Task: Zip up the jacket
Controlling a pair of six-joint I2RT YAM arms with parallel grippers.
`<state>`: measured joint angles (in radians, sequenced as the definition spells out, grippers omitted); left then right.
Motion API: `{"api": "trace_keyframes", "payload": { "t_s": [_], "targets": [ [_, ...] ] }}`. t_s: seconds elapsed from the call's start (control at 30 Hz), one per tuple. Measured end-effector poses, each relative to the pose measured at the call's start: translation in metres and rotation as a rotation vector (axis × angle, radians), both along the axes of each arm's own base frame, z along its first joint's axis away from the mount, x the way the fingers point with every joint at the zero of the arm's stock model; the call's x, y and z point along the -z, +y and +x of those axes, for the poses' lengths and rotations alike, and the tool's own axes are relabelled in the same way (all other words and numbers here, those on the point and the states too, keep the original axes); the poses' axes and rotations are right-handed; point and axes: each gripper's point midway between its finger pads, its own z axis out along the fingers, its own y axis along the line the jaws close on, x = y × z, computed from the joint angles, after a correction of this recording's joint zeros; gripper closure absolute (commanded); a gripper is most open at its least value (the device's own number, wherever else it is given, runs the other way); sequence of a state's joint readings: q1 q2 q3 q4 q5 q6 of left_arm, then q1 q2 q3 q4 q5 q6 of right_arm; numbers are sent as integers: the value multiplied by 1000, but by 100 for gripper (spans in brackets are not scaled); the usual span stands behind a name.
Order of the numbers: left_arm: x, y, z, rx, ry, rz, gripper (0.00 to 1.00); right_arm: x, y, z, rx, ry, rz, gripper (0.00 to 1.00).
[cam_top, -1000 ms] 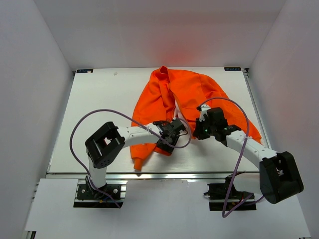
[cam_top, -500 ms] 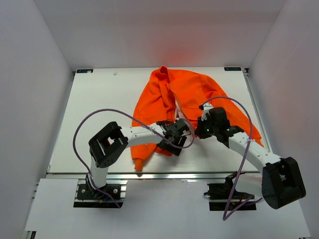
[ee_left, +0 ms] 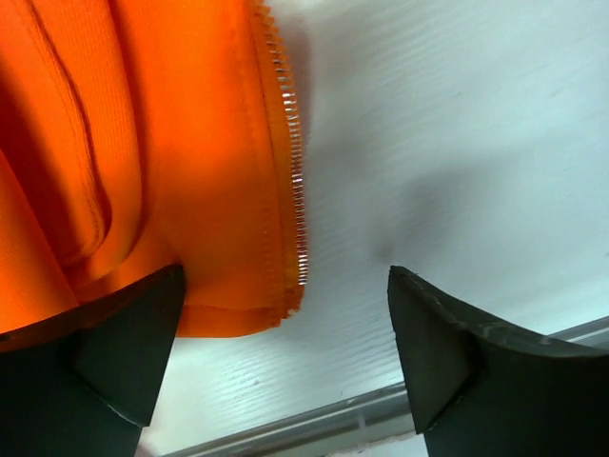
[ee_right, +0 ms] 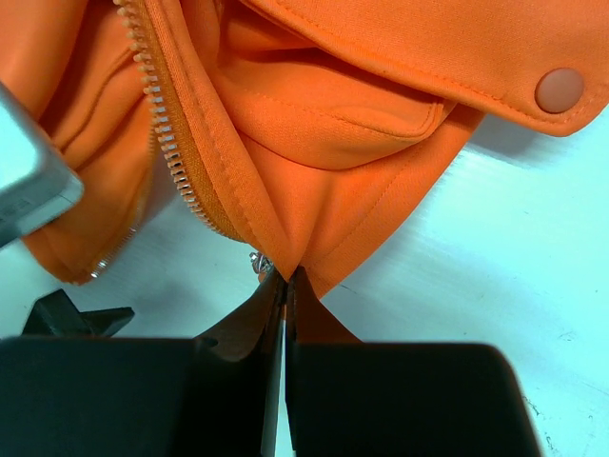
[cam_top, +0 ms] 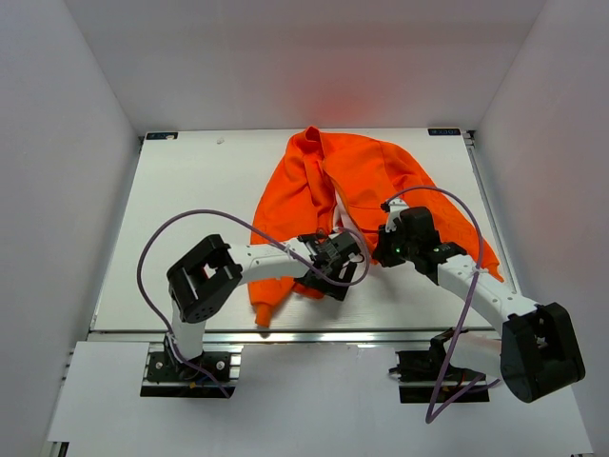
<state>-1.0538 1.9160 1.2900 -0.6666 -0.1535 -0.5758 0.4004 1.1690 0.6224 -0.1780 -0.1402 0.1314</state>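
White walls are seen around a white counter (cam_top: 190, 190), on which the jacket (cam_top: 352, 176) is spread, crumpled, from the far edge toward the middle, a little right of centre. The left jaws are set wide apart at the near hem of the jacket. One zipper (ee_left: 292, 162) edge with its teeth lies between them on the counter and is not clamped. The right jaws are pressed together on the lower corner of the other front edge, just beside a second row of teeth.
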Motion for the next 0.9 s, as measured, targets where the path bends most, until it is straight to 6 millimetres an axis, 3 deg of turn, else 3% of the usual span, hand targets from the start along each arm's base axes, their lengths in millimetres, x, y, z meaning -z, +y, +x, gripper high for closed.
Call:
{"api": "trace_keyframes", "payload": {
  "t_s": [0.27,0.47,0.77,0.9],
  "targets": [
    [-7,30,-11,-30,19,62,2,0,0,0,0,1,0,100],
    [-1,50,-13,-74,14,134,2,0,0,0,0,0,0,100],
    [0,51,-13,-92,35,83,2,0,0,-1,-1,3,-1,100],
    [-10,51,-14,-83,32,22,2,0,0,-1,-1,3,-1,100]
  ]
}}
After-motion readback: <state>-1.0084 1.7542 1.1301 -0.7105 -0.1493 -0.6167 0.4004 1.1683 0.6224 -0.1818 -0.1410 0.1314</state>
